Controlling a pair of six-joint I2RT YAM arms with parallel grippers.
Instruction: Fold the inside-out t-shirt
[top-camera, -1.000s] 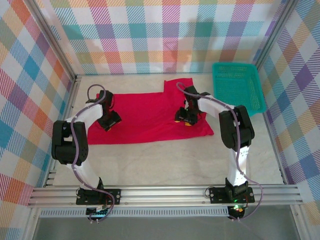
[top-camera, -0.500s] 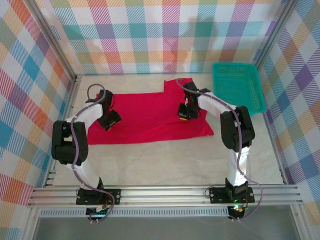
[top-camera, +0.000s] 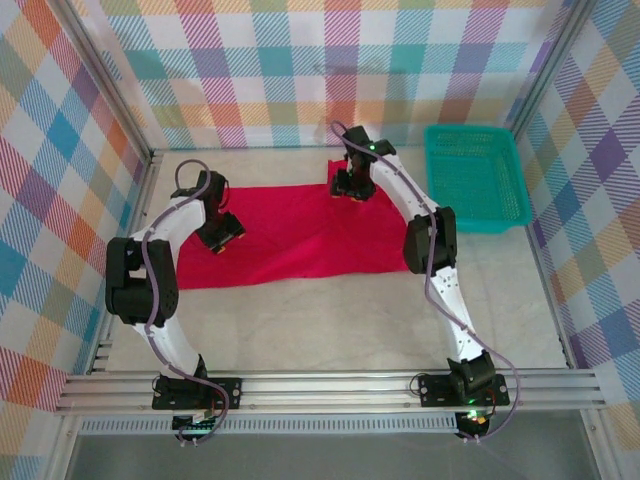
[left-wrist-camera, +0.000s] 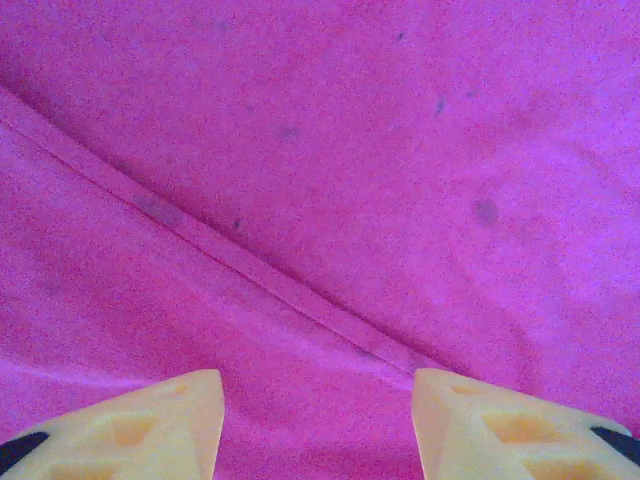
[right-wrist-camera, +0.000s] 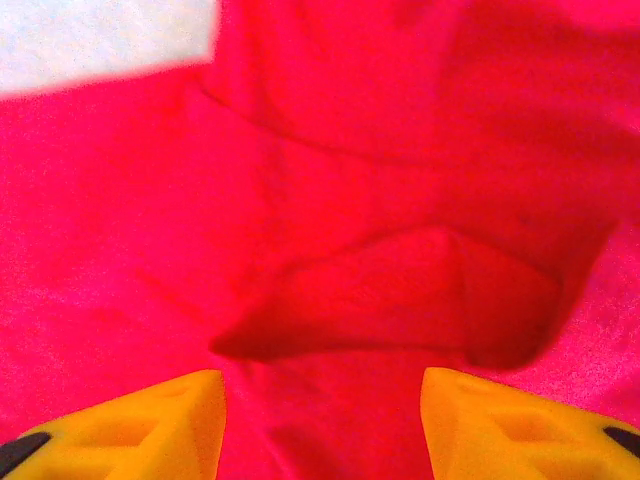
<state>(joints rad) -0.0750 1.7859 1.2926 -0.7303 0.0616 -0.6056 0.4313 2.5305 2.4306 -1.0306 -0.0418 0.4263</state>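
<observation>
Looking out from the arm bases, I see bare table (top-camera: 330, 320), then the red t-shirt (top-camera: 290, 240) spread flat across the middle. My left gripper (top-camera: 222, 236) sits low over its left part, fingers (left-wrist-camera: 150, 425) apart, a seam (left-wrist-camera: 250, 270) crossing ahead of them, nothing pinched. Farther back, the right gripper (top-camera: 352, 186) hangs at the shirt's far edge, fingers (right-wrist-camera: 150, 425) apart before a raised fold (right-wrist-camera: 390, 300). A teal basket (top-camera: 475, 175) stands far right, apart from the shirt.
</observation>
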